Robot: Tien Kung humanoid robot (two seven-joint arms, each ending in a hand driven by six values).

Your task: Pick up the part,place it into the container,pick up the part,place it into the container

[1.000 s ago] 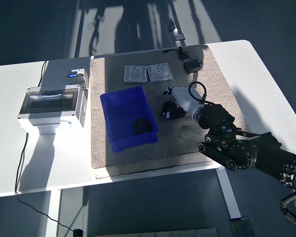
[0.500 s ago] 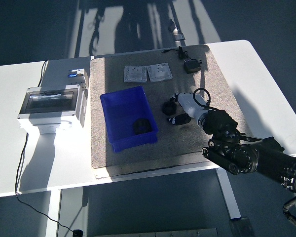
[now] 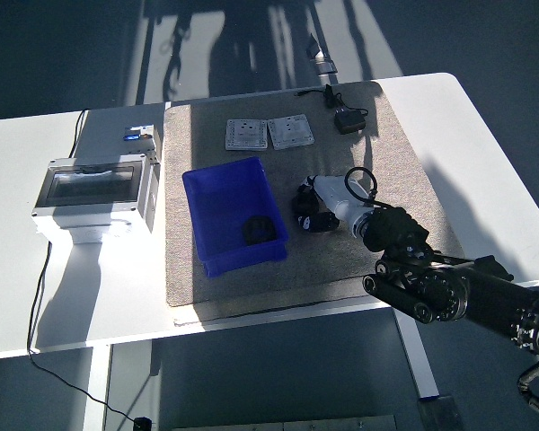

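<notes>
A blue bin (image 3: 217,196) stands on the grey mat, with one black part (image 3: 259,229) inside near its front right corner. A second black part (image 3: 304,197) lies on the mat just right of the bin. My right hand (image 3: 316,208) reaches in from the lower right. Its black fingers (image 3: 331,191) are curled around this part, which rests on the mat. My left arm is out of view.
Two grey plates (image 3: 269,133) lie at the back of the mat (image 3: 386,162), with a black adapter and cable (image 3: 349,118) at the back right. A grey electrical box (image 3: 94,190) stands on the table left of the mat.
My right hand drew back to the right, then moved left again and closed around the black part beside the bin. The part shifted slightly on the mat.
</notes>
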